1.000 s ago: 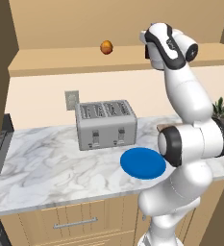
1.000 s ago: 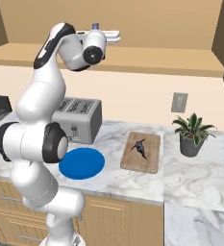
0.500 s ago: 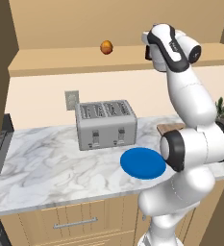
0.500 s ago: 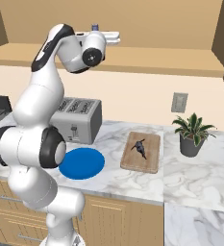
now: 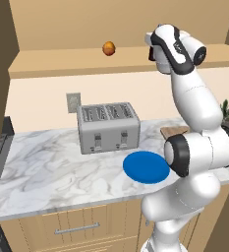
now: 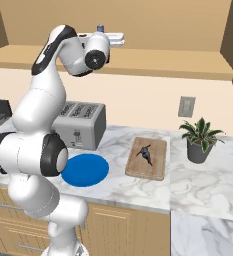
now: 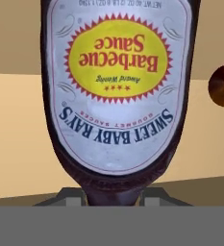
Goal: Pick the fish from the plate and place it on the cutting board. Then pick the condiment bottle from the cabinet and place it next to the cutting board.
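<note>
Condiment bottle (image 7: 118,96) stands on the shelf of the cabinet (image 6: 178,62), up on the wall above the counter, and the gripper (image 7: 114,198) is at it. In the hand view the bottle appears upside down and very close: dark brown glass, a big label with a yellow centre and the words "Barbecue Sauce". Its narrow neck goes down between the two finger tips, which stand close on both sides of it, so the gripper is clenched on the bottle's neck. In the right base view the bluish cap (image 6: 101,28) shows just above the hand, at the shelf.

On the same shelf, to the left of the arm in the left base view, lies a round orange fruit (image 5: 109,48), apart from the bottle.

Below, on the marble counter (image 5: 47,167), the blue plate (image 5: 146,167) is bare and lies near the front edge, just right of the grey toaster (image 5: 108,127). The cutting board (image 6: 147,158) is further to the right, and the dark fish (image 6: 146,153) rests on its middle. A small potted plant (image 6: 200,140) stands to the right of the board, near the wall.
</note>
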Available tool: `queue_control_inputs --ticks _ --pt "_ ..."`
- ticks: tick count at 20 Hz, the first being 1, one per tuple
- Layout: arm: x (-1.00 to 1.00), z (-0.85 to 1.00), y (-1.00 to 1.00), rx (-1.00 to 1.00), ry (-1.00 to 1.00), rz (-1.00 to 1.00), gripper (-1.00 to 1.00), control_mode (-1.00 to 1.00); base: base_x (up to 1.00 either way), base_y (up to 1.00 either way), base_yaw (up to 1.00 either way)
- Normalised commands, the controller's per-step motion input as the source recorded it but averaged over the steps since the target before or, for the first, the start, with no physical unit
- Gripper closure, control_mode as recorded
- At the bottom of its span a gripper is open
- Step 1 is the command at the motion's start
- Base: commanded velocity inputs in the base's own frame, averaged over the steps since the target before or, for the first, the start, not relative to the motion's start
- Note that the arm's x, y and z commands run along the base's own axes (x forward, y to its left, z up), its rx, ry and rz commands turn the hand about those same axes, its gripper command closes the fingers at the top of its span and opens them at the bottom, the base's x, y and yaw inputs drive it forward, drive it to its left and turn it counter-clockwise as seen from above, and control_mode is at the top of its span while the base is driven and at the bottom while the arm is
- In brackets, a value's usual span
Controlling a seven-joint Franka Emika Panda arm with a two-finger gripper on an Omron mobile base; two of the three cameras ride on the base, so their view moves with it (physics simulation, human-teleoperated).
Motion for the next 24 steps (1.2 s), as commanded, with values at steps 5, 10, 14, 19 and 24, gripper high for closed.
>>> queue_control_inputs --ticks 5,10,14,19,24 --pt "0.00 0.00 0.00 0.00 0.02 0.00 1.00 -1.00 0.00 0.00 0.00" --pt "-0.12 0.08 0.00 0.00 0.00 0.00 1.00 -1.00 0.00 0.00 0.00" --pt "-0.20 0.11 0.00 0.00 0.00 0.00 1.00 -1.00 0.00 0.00 0.00" --pt "-0.31 0.12 0.00 0.00 0.00 0.00 1.00 -1.00 0.00 0.00 0.00" --pt "-0.42 0.12 0.00 0.00 0.00 0.00 1.00 -1.00 0.00 0.00 0.00"
